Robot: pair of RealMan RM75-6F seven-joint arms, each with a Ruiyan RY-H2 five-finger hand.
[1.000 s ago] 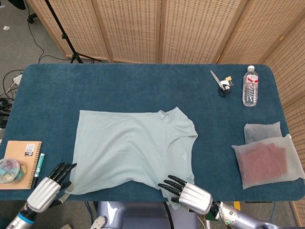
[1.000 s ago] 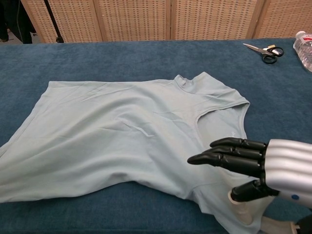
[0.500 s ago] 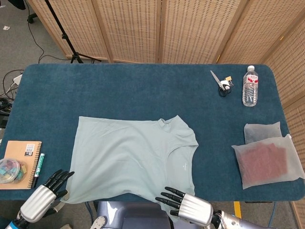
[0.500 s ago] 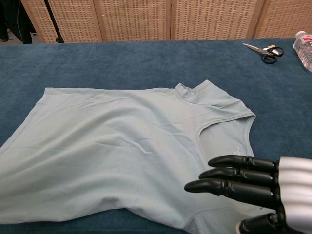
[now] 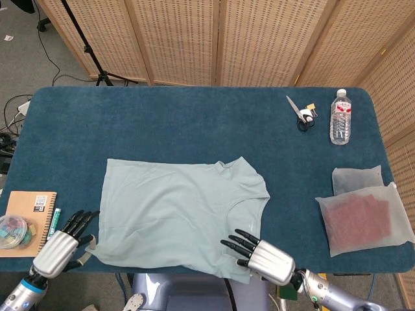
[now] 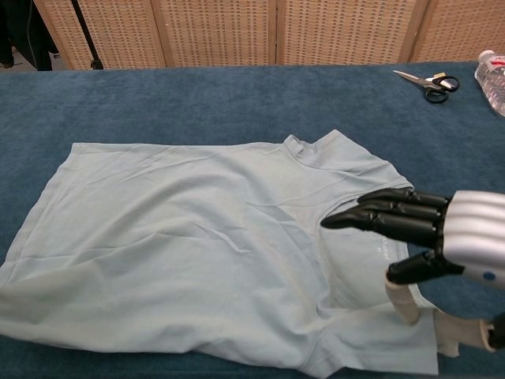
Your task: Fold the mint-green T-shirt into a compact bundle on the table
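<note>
right robot hand (image 6: 418, 233): hovering at near table edge over shirt's near-right part, fingers stretched out and apart, gripping shirt's near edge; head view (image 5: 259, 254)
left robot hand (image 5: 61, 240): sitting at near-left table edge just beside shirt's near-left corner, fingers extended and spread; gripping the cloth
mint-green T-shirt (image 5: 178, 217): lying partly on table, near-centre, collar pointing toward far right, near edge held up by both hands; chest view (image 6: 189, 245)
table (image 5: 194, 123): carrying everything, blue cloth top
notebook (image 5: 29, 220): lying near-left, well left of shirt, with a marker (image 5: 54, 221) along its right edge
pouches (image 5: 363, 217): lying at right side, well apart from shirt
scissors (image 5: 299, 113): lying far right, just beside water bottle (image 5: 340, 118)
folding screen (image 5: 220, 39): standing behind table
</note>
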